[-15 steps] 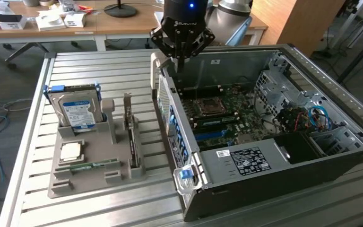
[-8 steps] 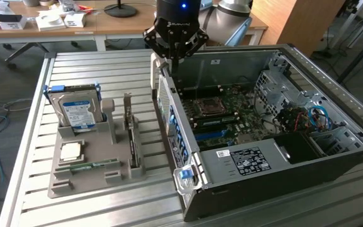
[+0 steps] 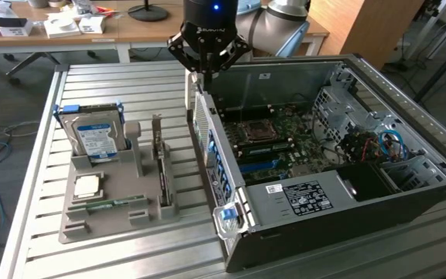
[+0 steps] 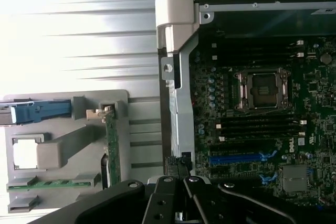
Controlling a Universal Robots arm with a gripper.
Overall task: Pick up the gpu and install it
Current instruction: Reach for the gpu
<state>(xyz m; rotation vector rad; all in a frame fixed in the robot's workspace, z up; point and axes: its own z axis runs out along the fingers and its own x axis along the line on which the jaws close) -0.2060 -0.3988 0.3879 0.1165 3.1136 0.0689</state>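
The gpu (image 3: pixel 163 174) is a thin black card standing on edge in a slot of the grey holder (image 3: pixel 114 224), with its metal bracket end toward the back of the table. In the wrist view the gpu (image 4: pixel 111 145) appears edge-on beside the computer case. My gripper (image 3: pixel 206 72) hangs shut and empty over the rear corner of the open computer case (image 3: pixel 231 192), well above and behind the card. Its fingers (image 4: pixel 168 192) point down at the case wall. The blue card slot (image 4: pixel 236 157) on the motherboard (image 3: pixel 273 139) is bare.
The holder also carries a silver hard drive (image 3: pixel 95 136), a square processor (image 3: pixel 87 186) and a green memory stick (image 3: pixel 114 203). The slatted metal table (image 3: pixel 130 87) lies around them. Behind it stands a wooden desk (image 3: pixel 141 32) with boxes.
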